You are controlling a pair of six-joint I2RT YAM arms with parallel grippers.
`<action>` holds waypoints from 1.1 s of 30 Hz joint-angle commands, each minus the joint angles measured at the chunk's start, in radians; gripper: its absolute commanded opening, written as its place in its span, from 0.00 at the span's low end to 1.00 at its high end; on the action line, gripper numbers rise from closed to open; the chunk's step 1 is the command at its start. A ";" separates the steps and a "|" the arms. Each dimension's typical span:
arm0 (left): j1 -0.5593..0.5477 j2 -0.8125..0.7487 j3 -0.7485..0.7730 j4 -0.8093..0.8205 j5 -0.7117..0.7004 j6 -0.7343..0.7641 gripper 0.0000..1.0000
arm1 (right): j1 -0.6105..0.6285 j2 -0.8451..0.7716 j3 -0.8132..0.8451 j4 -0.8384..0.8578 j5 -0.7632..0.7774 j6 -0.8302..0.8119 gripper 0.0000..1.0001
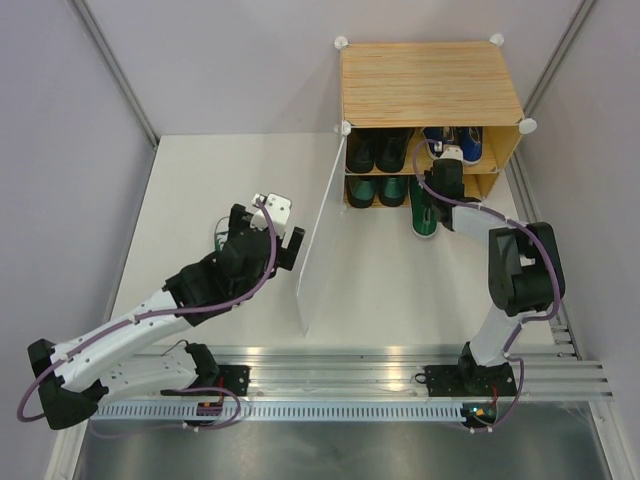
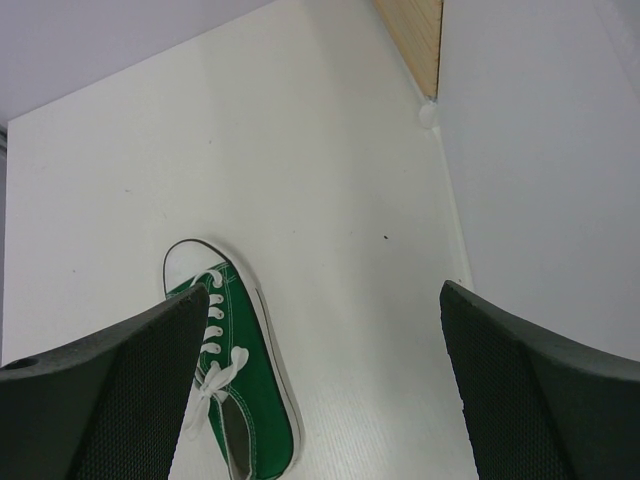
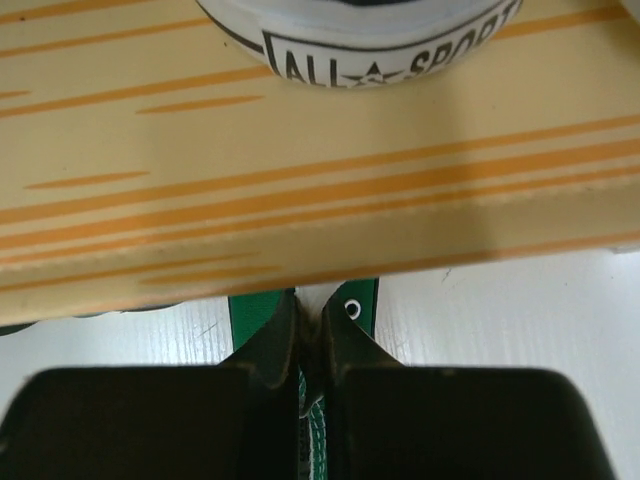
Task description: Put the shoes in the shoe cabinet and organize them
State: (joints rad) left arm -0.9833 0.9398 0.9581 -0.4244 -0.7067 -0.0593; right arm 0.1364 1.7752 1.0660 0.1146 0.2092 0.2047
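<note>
The door panel of the shoe cabinet is being shown swung out, dividing the white tabletop; left of it, one green sneaker is being overhung by the wide-open left tool; in the right wrist view the right tool is being seen pinched shut on the other green sneaker, at the lower compartment's mouth.

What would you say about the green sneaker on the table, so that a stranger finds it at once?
Start at the wooden shoe cabinet and its open white door. Left of that door, below the left end effector, lies the green sneaker. It is the only shoe far from the cabinet.
</note>
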 commanded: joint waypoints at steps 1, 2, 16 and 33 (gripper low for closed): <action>0.003 0.005 0.014 0.004 0.003 0.015 0.98 | -0.009 0.004 0.080 0.128 -0.014 -0.016 0.01; 0.005 0.005 0.014 0.004 0.003 0.015 0.98 | -0.008 0.010 0.080 0.128 -0.013 -0.016 0.03; 0.005 0.007 0.013 0.003 0.004 0.018 0.98 | -0.014 0.023 0.078 0.100 -0.010 0.019 0.38; 0.005 0.002 0.014 0.003 0.013 0.016 0.98 | -0.014 -0.102 0.012 0.051 -0.016 0.053 0.52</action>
State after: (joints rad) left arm -0.9833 0.9474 0.9581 -0.4244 -0.7021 -0.0593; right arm 0.1265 1.7355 1.0859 0.1425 0.1974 0.2356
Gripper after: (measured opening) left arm 0.982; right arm 0.517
